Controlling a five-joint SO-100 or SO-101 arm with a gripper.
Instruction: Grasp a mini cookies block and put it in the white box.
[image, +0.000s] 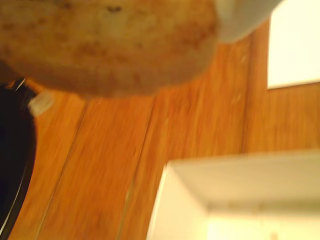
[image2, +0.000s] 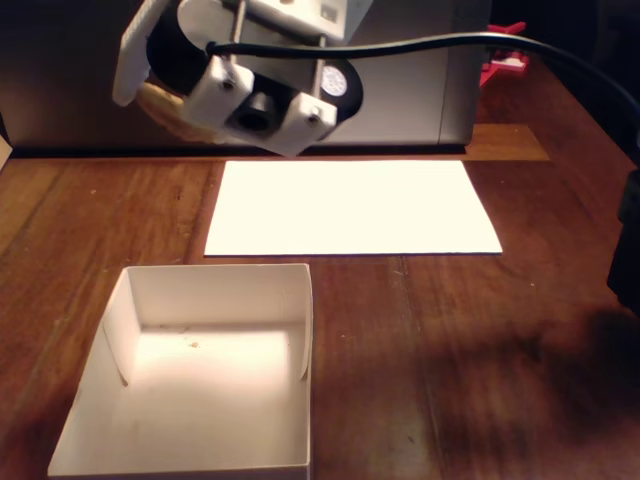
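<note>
My gripper (image2: 158, 98) hangs high above the wooden table at the back left of the fixed view and is shut on the mini cookie (image2: 162, 105), of which only a tan edge shows under the white finger. In the wrist view the cookie (image: 110, 45) fills the top, tan-brown with a dark chip, blurred, held against a white finger (image: 242, 17). The white box (image2: 215, 280) stands open and empty at the front left, below and forward of the gripper. Its wall shows in the wrist view (image: 240, 175) at the bottom right.
A flat white paper sheet (image2: 350, 205) lies on the table behind the box; it also shows in the wrist view (image: 295, 45). A grey metal casing (image2: 420, 100) stands along the back, with a red object (image2: 505, 60) at its right. A black cable (image2: 450, 42) runs right.
</note>
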